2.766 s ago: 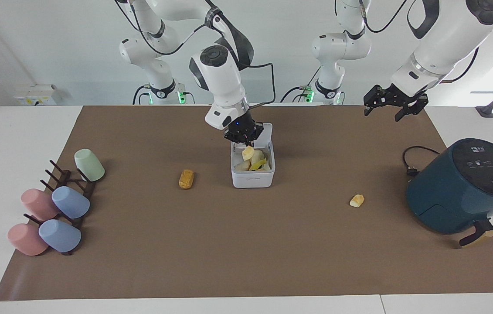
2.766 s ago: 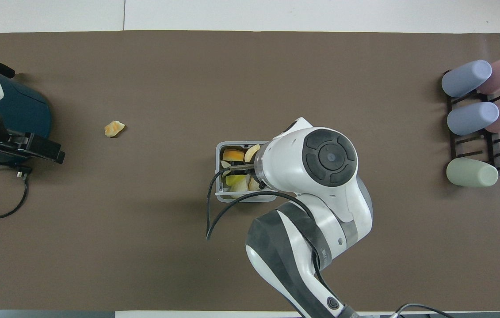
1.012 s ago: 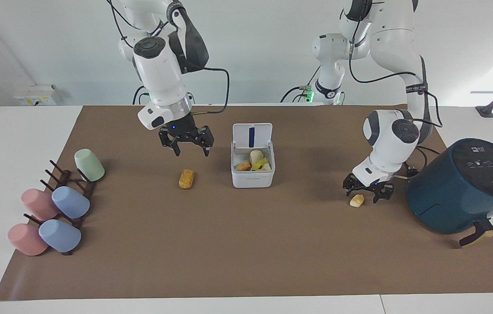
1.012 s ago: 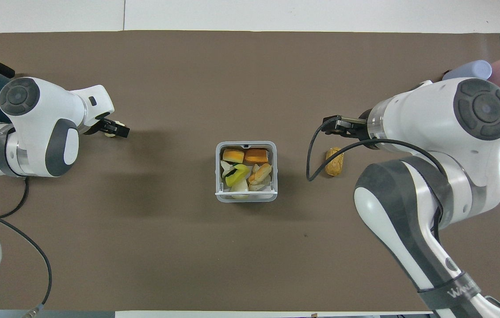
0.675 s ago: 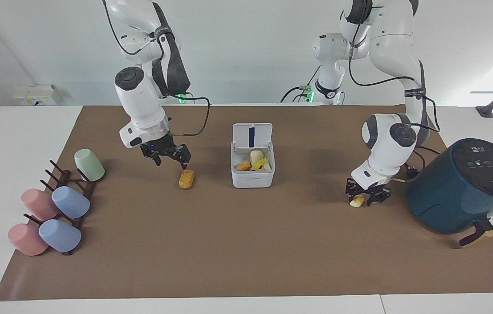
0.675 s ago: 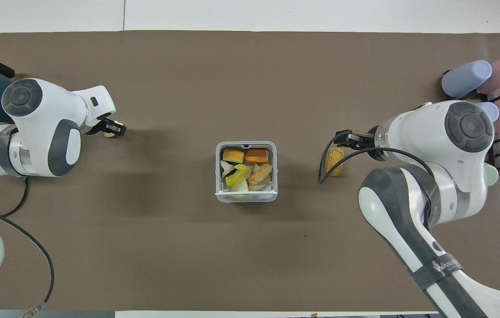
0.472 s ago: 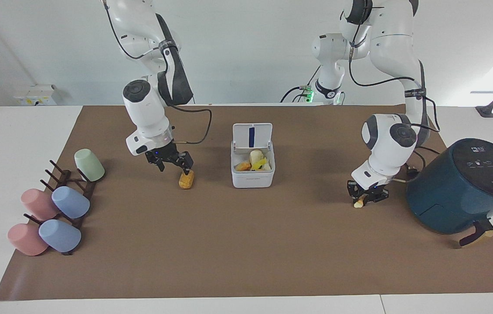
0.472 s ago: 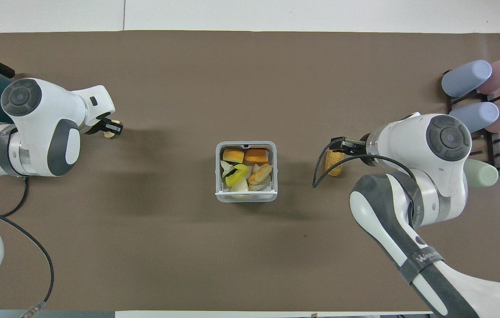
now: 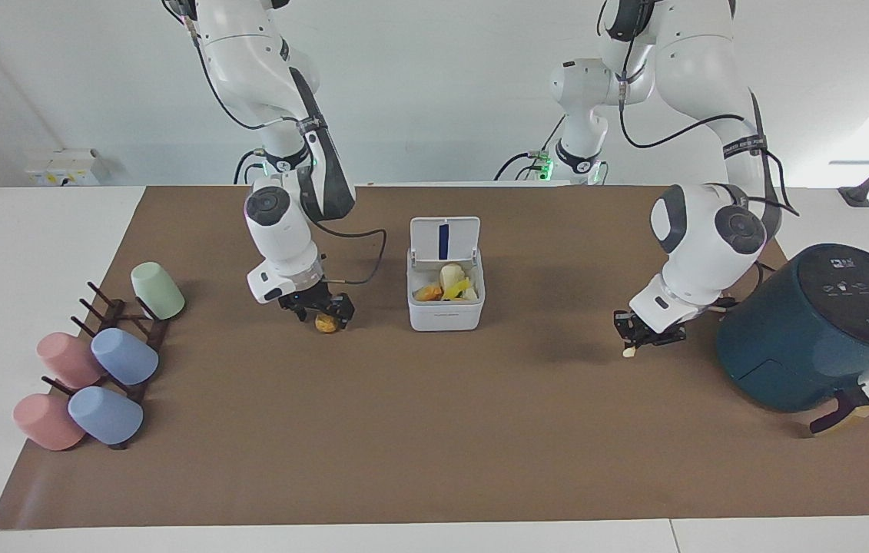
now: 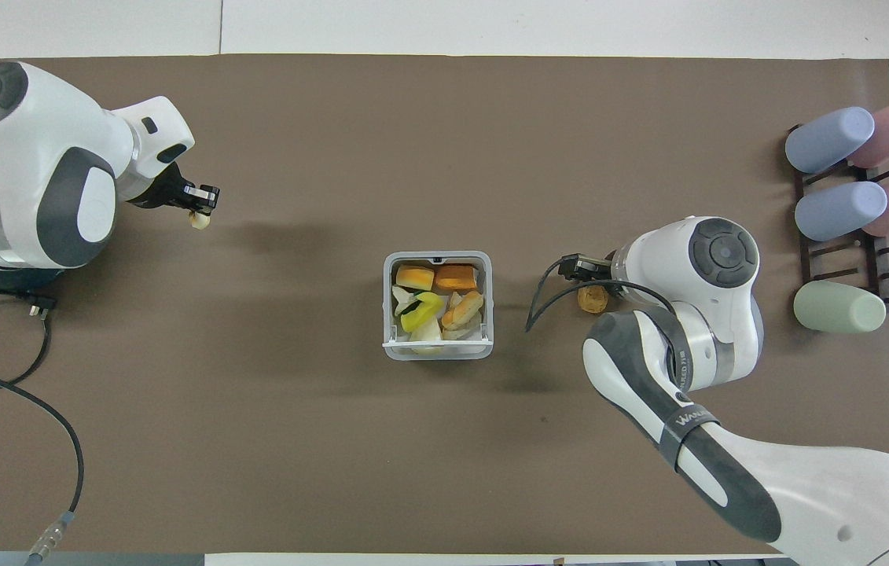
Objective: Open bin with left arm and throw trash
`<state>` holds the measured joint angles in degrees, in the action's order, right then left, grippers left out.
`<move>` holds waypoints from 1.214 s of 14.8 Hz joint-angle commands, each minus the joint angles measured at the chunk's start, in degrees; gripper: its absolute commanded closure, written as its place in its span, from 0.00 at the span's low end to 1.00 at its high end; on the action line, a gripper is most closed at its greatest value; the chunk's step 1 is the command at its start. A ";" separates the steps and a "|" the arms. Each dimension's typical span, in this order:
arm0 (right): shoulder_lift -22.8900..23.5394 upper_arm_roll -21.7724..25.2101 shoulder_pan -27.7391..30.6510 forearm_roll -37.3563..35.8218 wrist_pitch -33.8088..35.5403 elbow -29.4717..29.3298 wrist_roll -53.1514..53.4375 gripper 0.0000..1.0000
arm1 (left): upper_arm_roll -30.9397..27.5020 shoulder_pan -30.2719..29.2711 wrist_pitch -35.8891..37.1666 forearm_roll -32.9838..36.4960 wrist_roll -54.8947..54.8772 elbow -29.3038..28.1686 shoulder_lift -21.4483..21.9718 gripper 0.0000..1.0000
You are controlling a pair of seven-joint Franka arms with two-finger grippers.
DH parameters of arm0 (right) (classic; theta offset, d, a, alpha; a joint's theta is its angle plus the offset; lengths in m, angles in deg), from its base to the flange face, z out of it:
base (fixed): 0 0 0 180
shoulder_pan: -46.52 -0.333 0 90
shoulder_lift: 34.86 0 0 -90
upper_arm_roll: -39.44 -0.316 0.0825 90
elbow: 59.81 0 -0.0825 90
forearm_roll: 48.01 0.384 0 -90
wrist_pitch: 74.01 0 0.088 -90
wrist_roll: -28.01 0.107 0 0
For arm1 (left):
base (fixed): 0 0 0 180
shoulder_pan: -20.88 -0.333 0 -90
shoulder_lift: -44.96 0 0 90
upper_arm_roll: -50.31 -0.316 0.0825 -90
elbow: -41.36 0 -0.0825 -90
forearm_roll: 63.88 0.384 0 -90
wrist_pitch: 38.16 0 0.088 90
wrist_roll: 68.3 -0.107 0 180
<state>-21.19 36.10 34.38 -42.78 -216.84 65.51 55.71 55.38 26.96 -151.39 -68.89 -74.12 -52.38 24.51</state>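
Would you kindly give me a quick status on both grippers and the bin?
Left gripper shut on chunk, beside air fryer. Right gripper open, down over bread lump. Bin open, scraps inside. Nothing between grippers and bin.

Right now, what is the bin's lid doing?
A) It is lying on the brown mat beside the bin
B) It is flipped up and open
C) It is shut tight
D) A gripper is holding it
B: the lid of the bin stands up at the edge nearer the robots, and food scraps show inside.
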 commanded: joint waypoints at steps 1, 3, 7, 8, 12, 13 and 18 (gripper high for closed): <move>-0.84 -0.26 -0.69 -0.74 0.27 -0.16 1.93 0.00 | -0.15 6.47 8.72 -4.11 12.27 6.54 1.36 1.00; -1.01 -0.26 -0.61 -0.74 0.97 -0.07 1.93 0.00 | 0.38 12.35 8.20 -4.83 20.54 6.37 2.87 1.00; -1.19 -0.17 -0.43 -2.75 1.84 -0.16 1.40 1.00 | 0.38 22.12 -0.65 -4.92 30.59 -0.11 5.32 1.00; -1.27 -0.17 -0.17 -2.93 1.94 -0.16 1.40 1.00 | 0.29 23.35 -3.11 -4.92 31.12 -3.18 6.55 1.00; -2.41 -0.17 0.18 -3.02 2.11 -0.60 1.14 1.00 | 0.29 26.53 -8.84 -4.74 31.31 -10.06 7.53 1.00; -3.38 -0.17 0.18 -3.02 2.72 -0.77 1.40 1.00 | 0.29 26.62 -9.37 -4.74 31.31 -10.94 7.61 1.00; -11.10 -0.26 0.10 -3.02 8.69 -1.65 1.49 1.00 | 0.29 26.53 -8.77 -4.83 31.74 -9.72 7.53 0.00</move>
<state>-27.91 36.30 33.95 -44.66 -211.15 63.34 56.46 56.64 52.70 -159.74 -72.51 -42.74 -60.70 30.00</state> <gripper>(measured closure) 0.599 0.753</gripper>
